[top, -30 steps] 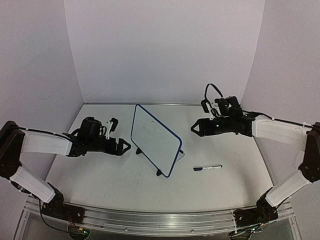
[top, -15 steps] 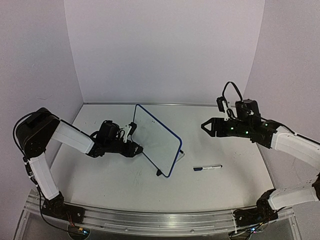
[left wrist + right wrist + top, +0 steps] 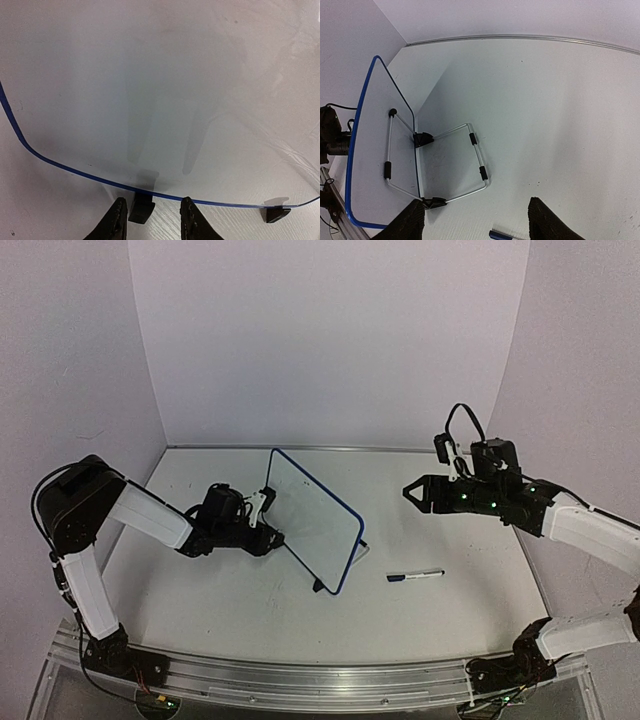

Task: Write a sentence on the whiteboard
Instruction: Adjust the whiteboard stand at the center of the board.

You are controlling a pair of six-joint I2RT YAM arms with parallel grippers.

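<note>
The whiteboard (image 3: pixel 312 517) stands tilted on its wire stand (image 3: pixel 442 167) mid-table, blue-rimmed. Its face (image 3: pixel 160 90) fills the left wrist view and shows blank white; the sentence is not in view. My left gripper (image 3: pixel 272 537) is low at the board's bottom left edge. Its fingers (image 3: pixel 116 222) stand a little apart around a black clip foot (image 3: pixel 141 207), with a gap to the right finger. My right gripper (image 3: pixel 410 492) hovers open to the board's right, facing its back (image 3: pixel 370 150), with nothing between the fingers.
A slim white marker pen (image 3: pixel 415 576) with a dark cap lies on the table right of the board; its tip (image 3: pixel 502 235) shows between the right fingers. A second clip foot (image 3: pixel 276 214) sits further along the rim. White walls enclose the table.
My left gripper moved right up to the board's lower edge and its jaws narrowed around the clip foot. The right arm drew back to the right, then held still.
</note>
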